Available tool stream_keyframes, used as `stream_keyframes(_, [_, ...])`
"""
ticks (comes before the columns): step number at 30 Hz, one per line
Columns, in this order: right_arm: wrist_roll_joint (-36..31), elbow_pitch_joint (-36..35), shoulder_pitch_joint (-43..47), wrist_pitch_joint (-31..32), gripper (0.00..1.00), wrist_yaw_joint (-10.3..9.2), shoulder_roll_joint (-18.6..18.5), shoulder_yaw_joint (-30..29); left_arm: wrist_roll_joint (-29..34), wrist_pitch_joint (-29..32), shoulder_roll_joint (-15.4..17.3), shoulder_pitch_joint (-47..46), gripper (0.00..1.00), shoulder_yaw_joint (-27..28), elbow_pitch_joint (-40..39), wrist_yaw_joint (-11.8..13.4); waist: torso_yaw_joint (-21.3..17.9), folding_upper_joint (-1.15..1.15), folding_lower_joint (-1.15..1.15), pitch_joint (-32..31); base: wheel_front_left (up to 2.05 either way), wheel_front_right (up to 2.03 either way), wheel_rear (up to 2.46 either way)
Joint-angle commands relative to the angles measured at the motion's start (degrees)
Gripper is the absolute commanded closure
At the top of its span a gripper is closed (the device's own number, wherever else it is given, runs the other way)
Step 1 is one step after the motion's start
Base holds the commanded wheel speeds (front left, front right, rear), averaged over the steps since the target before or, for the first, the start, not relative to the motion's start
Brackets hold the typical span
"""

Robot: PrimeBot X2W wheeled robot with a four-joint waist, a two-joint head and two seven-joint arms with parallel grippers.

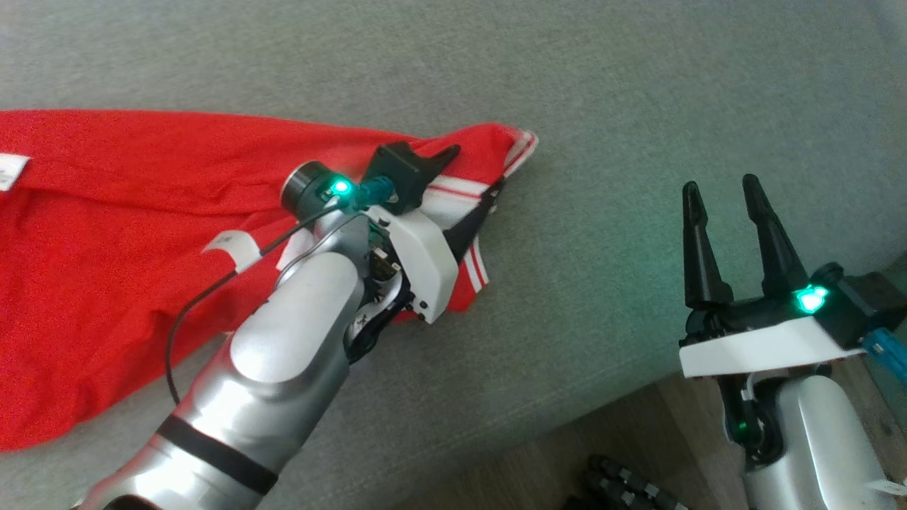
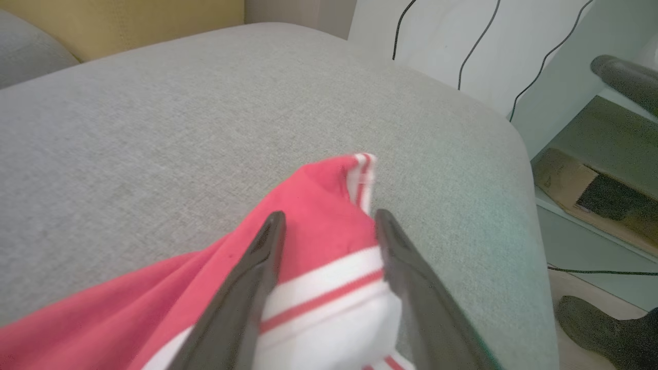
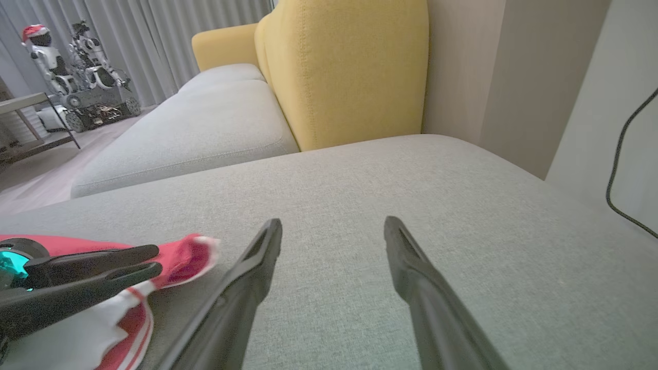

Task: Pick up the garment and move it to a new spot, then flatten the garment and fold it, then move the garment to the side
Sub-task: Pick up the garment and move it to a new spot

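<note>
The garment (image 1: 106, 248) is a red shirt with white-and-red striped trim, spread over the left half of a grey sofa cushion (image 1: 638, 106). Its striped corner (image 2: 318, 190) points right. My left gripper (image 1: 475, 170) hovers over that corner with its fingers spread open; in the left wrist view the cloth lies loose between and beneath the left gripper (image 2: 329, 216). The right wrist view shows the left gripper (image 3: 154, 258) side-on over the garment (image 3: 185, 254). My right gripper (image 1: 721, 183) stands open and empty near the cushion's front right edge, well right of the shirt, over bare cushion (image 3: 333, 221).
The cushion's front edge runs diagonally at lower right, with wooden floor (image 1: 638, 439) below it. A yellow backrest (image 3: 349, 72) rises behind the seat. A white wall with black cables (image 2: 478, 46) bounds the cushion's right end. Another robot (image 3: 77, 77) stands far off.
</note>
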Motion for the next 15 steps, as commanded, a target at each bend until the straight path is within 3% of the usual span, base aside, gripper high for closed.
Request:
stream_keyframes(1, [0.26,-1.37,-1.23,-0.64,0.00,-0.04,-0.26,0.78,0.07,-1.12,-0.18,-2.35,0.00,0.74,-1.51,-0.23,1.12,0.00,0.00,-0.99,0.00,0.00,0.00])
stream_keyframes(8, [-2.10,-1.44,-1.01,0.87,0.00,-0.04,-0.26,-0.95,-0.78,-6.34,0.50,-0.14,0.00,0.95,-5.03,0.82,6.95,0.00,0.00,-5.20,0.00,0.00,0.00])
stream_keyframes(15, [-4.62,-2.99,-0.31,3.82,0.00,-0.04,-0.26,-2.43,-2.53,-11.22,4.45,4.68,0.00,6.70,-10.41,6.45,13.65,0.00,0.00,-8.91,0.00,0.00,0.00])
